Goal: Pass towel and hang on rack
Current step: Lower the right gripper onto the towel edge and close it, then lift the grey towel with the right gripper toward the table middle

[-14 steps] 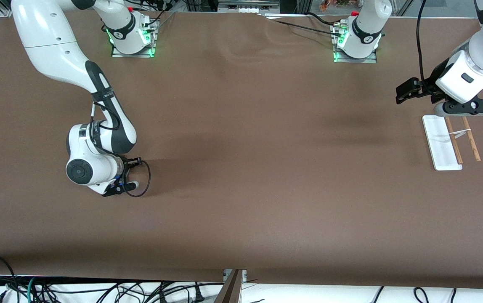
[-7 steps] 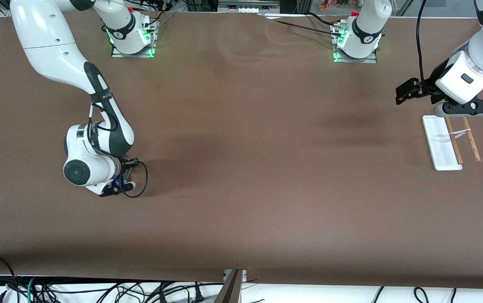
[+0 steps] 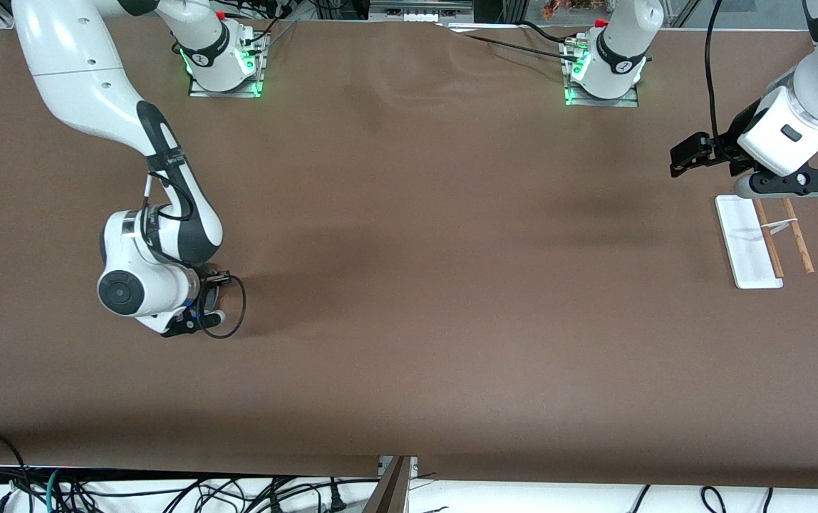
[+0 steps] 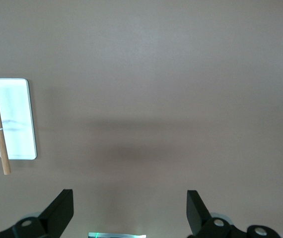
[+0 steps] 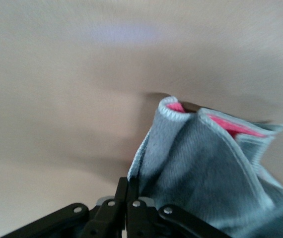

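My right gripper (image 5: 127,187) is shut on an edge of the towel (image 5: 206,168), a grey cloth with a pale stitched edge and pink showing in its folds. In the front view the towel is hidden under the right arm's wrist (image 3: 145,288), which is low over the table toward the right arm's end. The rack (image 3: 747,242) has a white base and two brown rods (image 3: 799,246), and stands at the left arm's end. My left gripper (image 3: 797,184) hovers open and empty beside the rack's farther end. The rack also shows in the left wrist view (image 4: 15,119).
A brown cloth covers the table (image 3: 423,285). The two arm bases (image 3: 224,64) (image 3: 605,71) stand along the table's farther edge. Cables (image 3: 167,491) hang below the table's nearer edge.
My right arm's wrist has shifted a little toward the right arm's end of the table. The left arm and the rack have not moved.
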`<state>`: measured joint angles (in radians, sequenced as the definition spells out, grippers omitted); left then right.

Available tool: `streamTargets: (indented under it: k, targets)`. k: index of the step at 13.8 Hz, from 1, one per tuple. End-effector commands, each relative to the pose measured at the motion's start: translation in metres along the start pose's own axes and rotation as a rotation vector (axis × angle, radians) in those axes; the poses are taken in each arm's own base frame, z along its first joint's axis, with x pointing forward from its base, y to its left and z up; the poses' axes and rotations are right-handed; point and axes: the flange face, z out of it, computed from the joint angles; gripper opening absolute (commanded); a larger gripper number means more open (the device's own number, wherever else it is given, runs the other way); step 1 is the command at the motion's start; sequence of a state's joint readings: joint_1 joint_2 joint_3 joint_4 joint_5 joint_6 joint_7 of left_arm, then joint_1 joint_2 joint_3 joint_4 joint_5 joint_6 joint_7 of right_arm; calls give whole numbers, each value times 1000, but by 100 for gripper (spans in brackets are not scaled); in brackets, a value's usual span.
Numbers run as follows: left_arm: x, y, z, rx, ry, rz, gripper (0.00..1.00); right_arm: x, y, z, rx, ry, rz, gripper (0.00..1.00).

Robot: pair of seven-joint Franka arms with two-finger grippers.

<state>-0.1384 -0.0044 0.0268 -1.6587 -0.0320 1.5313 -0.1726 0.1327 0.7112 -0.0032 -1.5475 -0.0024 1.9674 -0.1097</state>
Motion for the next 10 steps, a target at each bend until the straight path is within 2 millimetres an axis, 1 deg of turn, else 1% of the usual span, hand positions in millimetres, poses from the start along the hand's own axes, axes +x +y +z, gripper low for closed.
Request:
streamTargets:
  k: [1, 3, 4, 5, 6, 7, 8, 9, 10]
  targets:
    - [2, 3, -5, -13, -7, 12, 100, -3, 13, -65, 7, 2, 3, 0]
    - [2, 3, -5, -13, -7, 12, 100, -7, 23, -100, 17, -13, 6, 0]
    - [2, 3, -5, -13, -7, 10, 100, -10, 23, -120, 17, -12, -7, 0]
    - [2, 3, -6, -14, -5, 10, 100, -13, 23, -135, 18, -18, -19, 0]
    - [2, 3, -5, -14, -7, 12, 100, -20, 22, -158, 17, -3, -25, 0]
    - [2, 3, -6, -14, -7, 12, 100, -25, 19, -177, 17, 8, -29, 0]
    - [2, 3, -6, -14, -7, 12, 100, -29, 15, -193, 16, 16, -35, 0]
    - [2, 3, -6, -14, -7, 12, 100, -35, 13, -212, 13, 36, -40, 0]
    - [2, 3, -5, -14, -8, 9, 100, -38, 8, -224, 12, 46, -46, 0]
